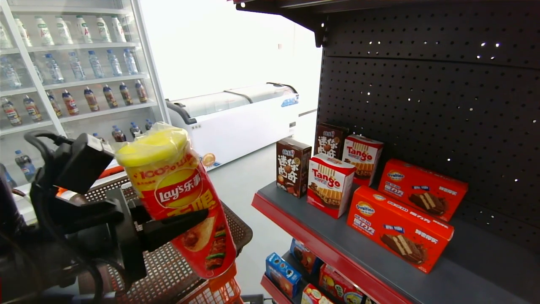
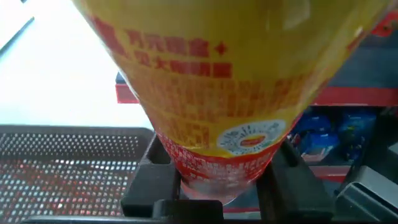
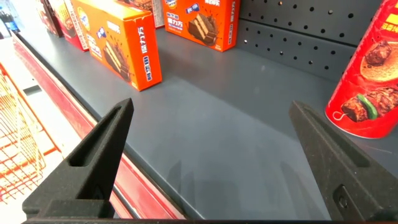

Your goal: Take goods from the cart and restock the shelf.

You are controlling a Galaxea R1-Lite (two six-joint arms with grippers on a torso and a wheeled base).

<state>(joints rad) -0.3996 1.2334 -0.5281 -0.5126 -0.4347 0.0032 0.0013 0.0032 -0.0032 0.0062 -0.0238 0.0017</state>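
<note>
- Chip canister (image 1: 177, 198), yellow lid and red-and-yellow wrap, sits tilted in the left gripper (image 2: 217, 190). The jaws are pinched on its lower body, one finger in front and one behind.
- Canister hangs above the cart (image 1: 177, 274), clear of the mesh basket and well apart from the shelf (image 1: 337, 249) on the robot's right.
- Right gripper (image 3: 217, 155) hovers over bare grey shelf deck, fingers spread wide with nothing between them.
- Shelf stock: brown boxes (image 1: 293, 166), wafer boxes (image 1: 330, 185) and orange-red boxes (image 1: 398, 228) stand in short rows running back toward the pegboard (image 3: 298, 37).
- Right wrist view has a second canister (image 3: 367, 93) standing upright on the deck, near the pegboard.
- Progress, as a judgement: the pick from the cart looks done for the held canister, while the carry across and the set-down are left.
- One like canister on the deck suggests restocking is partly along.
- What remains in the cart cannot be told, as the arm and canister hide much of the basket.
</note>
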